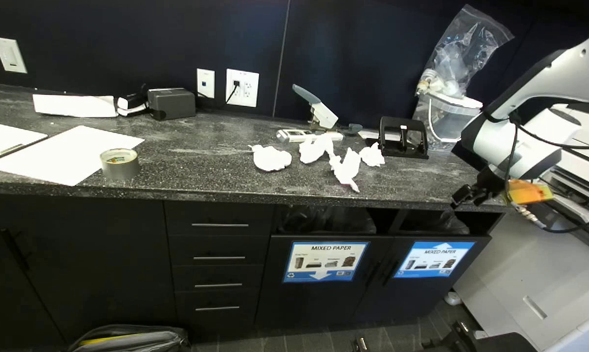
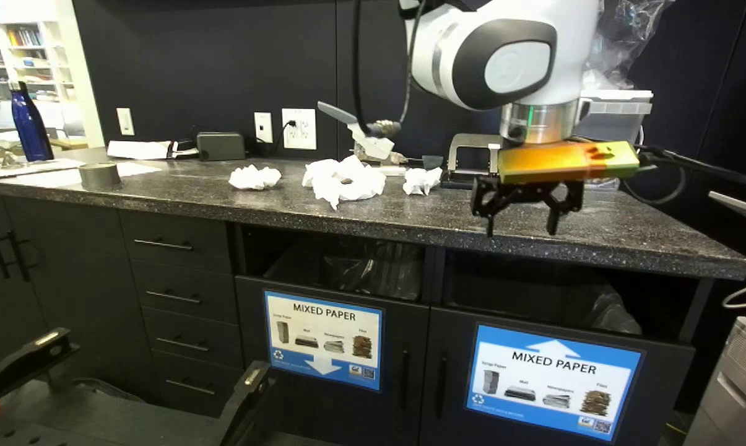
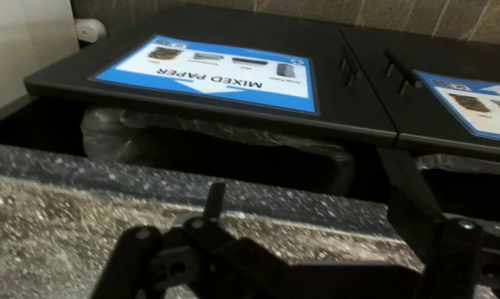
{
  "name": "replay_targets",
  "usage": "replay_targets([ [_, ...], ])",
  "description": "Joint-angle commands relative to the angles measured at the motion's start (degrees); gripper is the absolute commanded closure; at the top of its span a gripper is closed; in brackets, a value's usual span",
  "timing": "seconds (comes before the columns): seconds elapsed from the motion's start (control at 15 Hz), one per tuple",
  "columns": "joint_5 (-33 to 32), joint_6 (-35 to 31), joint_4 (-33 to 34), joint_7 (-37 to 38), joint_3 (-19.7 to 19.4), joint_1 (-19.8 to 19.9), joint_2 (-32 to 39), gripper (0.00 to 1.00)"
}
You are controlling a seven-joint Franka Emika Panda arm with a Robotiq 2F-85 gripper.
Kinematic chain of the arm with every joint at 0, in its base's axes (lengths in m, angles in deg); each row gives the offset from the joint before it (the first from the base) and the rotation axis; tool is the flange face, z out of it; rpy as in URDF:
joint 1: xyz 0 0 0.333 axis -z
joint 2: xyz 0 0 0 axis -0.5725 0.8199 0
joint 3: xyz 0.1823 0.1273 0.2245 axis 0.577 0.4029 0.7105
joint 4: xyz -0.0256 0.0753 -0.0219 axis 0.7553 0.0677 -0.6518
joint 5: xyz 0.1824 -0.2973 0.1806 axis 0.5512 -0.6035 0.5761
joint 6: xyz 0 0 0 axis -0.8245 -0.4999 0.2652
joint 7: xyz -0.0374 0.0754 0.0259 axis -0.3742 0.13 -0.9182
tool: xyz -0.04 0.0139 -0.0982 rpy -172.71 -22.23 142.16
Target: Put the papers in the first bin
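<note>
End effector (image 2: 521,231) wide, tips down, nr counter edge (image 2: 410,229) & first bin (image 2: 533,297), wht arm (image 2: 572,59) bent abv.

In an exterior view my jaws stand wide apart, tips down, near the front edge of the worktop (image 2: 403,210). On it lie a crumpled paper wad (image 2: 255,178), farthest from me, overlapping paper wads (image 2: 363,175) in the middle, and a small paper wad (image 2: 422,181) nearer me, just beside the hole punch (image 2: 475,140). Lower down, under the worktop, sits the bin slot (image 2: 527,285) with an up-arrow sign (image 2: 555,384); a neighbouring slot (image 2: 335,261) has a down-arrow sign (image 2: 323,342).
</note>
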Motion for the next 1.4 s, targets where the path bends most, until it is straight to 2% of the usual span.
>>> replay_targets([
  [0.0, -15.83, 4.03, -3.22, 15.96, -0.66, -5.40, -7.87, 0.00],
  [0.13, -22.91, 8.92, -1.20, 21.66, 2.04, -6.66, -10.26, 0.00],
  [0.27, -25.36, 13.42, 2.07, 25.64, 6.04, -7.28, -11.55, 0.00],
  [0.4, -23.76, 18.07, 7.42, 29.96, 9.98, -7.85, -11.12, 0.00],
  [0.67, -23.33, 19.50, 19.60, 38.08, 13.96, -9.21, -5.31, 0.00],
  [0.87, -24.20, 17.11, 27.43, 45.44, 13.94, -10.09, 0.23, 0.00],
  [1.07, -25.97, 17.94, 34.45, 54.01, 12.13, -11.11, 5.99, 0.00],
  [1.33, -29.69, 18.31, 44.85, 60.19, 9.97, -11.29, 14.90, 0.00],
])
